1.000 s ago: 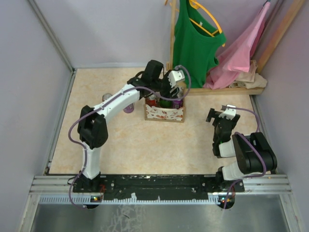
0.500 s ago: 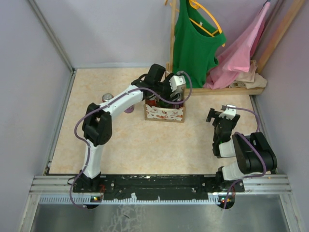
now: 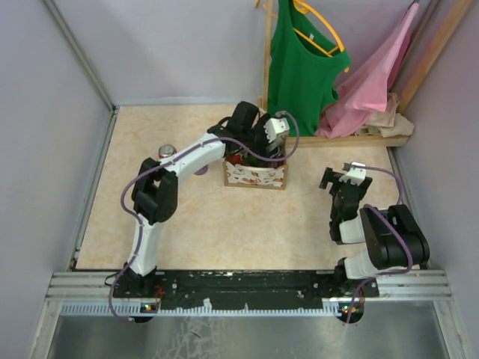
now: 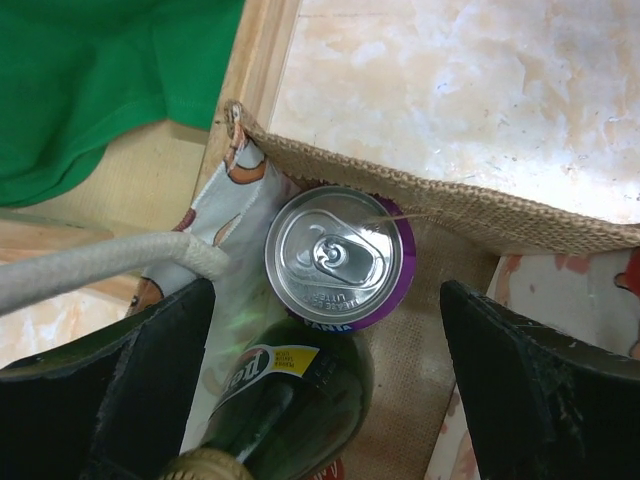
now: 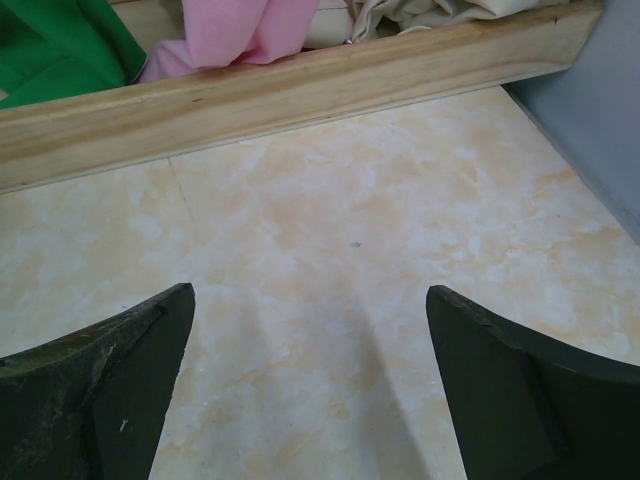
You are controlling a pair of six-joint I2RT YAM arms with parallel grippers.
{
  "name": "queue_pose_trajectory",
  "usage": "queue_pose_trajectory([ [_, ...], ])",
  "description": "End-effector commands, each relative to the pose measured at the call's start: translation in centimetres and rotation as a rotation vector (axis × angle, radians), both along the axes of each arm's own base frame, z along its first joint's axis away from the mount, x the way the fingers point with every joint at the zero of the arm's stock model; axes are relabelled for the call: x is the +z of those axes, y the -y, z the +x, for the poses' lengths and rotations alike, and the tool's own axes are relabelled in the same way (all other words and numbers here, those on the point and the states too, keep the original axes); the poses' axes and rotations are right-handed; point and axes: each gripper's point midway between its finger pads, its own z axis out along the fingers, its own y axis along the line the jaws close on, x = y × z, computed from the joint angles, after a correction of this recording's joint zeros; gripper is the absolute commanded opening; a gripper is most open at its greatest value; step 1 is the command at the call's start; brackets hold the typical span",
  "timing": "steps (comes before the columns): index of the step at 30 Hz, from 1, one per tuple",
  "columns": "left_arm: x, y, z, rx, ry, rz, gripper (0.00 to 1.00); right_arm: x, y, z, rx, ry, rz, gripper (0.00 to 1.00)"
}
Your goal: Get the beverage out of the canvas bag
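The left gripper [image 4: 328, 290] hangs right over the canvas bag [image 3: 254, 176] at the far side of the table [image 3: 187, 217], fingers spread wide with nothing between them. Three drinks sit inside the bag: a purple can [image 4: 340, 258] standing upright against the burlap-lined wall, a green bottle [image 4: 292, 388] beside it on the left, and a red drink. The right gripper [image 5: 310, 300] is well off to the right above bare tabletop, fingers apart too and holding nothing.

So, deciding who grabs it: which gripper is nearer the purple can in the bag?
Left. The left gripper is open directly over the purple can; the right gripper is well right of the canvas bag.
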Motion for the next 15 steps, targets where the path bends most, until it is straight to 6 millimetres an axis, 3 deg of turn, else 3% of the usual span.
queue_pose_trajectory([
  [1,-0.9,0.8,0.4,0.014,0.001,0.005,1.0,2.0,0.2,0.8,-0.008,0.072,0.006,0.99],
  [11,-3.1,1.5,0.5,0.042,0.043,0.086,1.0,2.0,0.2,0.8,-0.01,0.071,0.006,0.99],
  [15,-2.8,1.5,0.4,0.05,0.045,0.084,1.0,2.0,0.2,0.8,-0.01,0.071,0.006,0.99],
])
